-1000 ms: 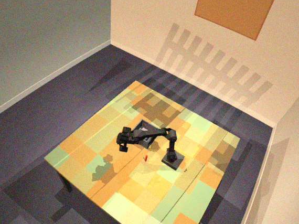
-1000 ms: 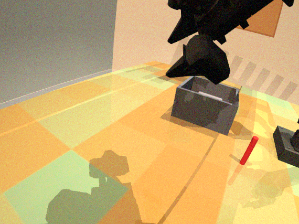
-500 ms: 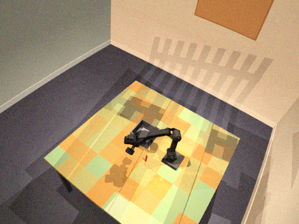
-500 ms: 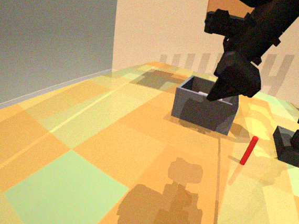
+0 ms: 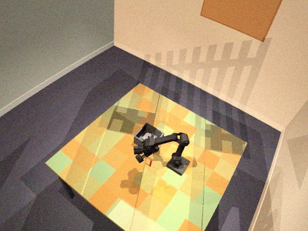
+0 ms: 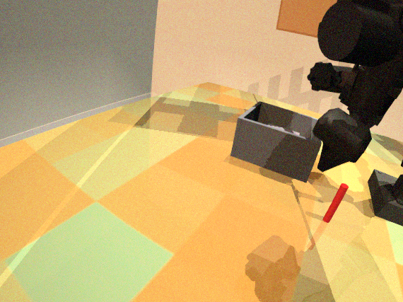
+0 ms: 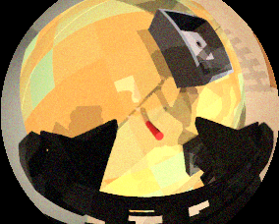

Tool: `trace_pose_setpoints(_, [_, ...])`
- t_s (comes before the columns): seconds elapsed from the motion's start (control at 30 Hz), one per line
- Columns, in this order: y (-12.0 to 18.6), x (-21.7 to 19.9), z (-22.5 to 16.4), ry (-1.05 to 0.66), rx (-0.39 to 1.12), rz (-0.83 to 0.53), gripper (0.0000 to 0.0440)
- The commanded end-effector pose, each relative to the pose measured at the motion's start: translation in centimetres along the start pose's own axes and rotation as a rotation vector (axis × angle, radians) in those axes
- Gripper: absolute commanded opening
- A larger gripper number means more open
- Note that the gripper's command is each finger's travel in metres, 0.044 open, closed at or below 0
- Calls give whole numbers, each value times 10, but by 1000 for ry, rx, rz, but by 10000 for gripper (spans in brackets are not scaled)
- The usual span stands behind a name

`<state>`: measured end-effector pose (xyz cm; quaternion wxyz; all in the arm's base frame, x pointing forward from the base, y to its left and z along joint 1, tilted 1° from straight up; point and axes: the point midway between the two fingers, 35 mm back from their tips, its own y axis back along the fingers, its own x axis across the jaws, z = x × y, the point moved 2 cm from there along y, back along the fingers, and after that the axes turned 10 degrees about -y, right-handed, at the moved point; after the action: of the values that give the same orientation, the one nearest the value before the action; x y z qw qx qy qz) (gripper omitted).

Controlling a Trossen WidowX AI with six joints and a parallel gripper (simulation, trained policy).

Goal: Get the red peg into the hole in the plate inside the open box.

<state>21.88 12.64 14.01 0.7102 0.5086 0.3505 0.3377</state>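
In the wrist view, from left to right, the left finger (image 7: 81, 154) is met first, standing well apart from its partner: the gripper (image 5: 147, 154) (image 6: 318, 121) (image 7: 158, 122) is wide, with nothing held. If the descent were made off to one side, the peg could be struck by this finger and knocked over. Between the fingers as seen from above, but below their reach, the red peg (image 5: 150, 163) (image 6: 335, 203) (image 7: 154, 131) appears to be standing upright on the table (image 5: 101, 171) (image 6: 95, 241) (image 7: 74, 74). The hand looks tilted in the exterior view; were that lean kept, the peg could be gripped askew or pinched only near its top, and then turned under load. Closing too high would leave nothing caught. Ahead and to the right of the gripper, the box (image 5: 138, 140) (image 6: 254, 142) (image 7: 172, 54) is seen, with the plate (image 5: 148, 136) (image 7: 195, 43) inside it and the hole (image 7: 198, 44) showing dark. Its near wall could be clipped if the peg were carried across too low. A slanted peg could be jammed at the hole's edge, and an early release could leave it lying on the plate.
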Motion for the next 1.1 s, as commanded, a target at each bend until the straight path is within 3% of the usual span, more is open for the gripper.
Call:
trace_pose_setpoints(0.0, [-9, -7, -10, -62, 37, -28, 440])
trace_pose_setpoints(0.7, [-86, -11, -42, -257, 86, -58, 432])
trace_pose_setpoints(0.77, [-91, -12, -45, -260, 92, -63, 399])
trace_pose_setpoints(1.07, [-109, -15, -51, -287, 128, -107, 163])
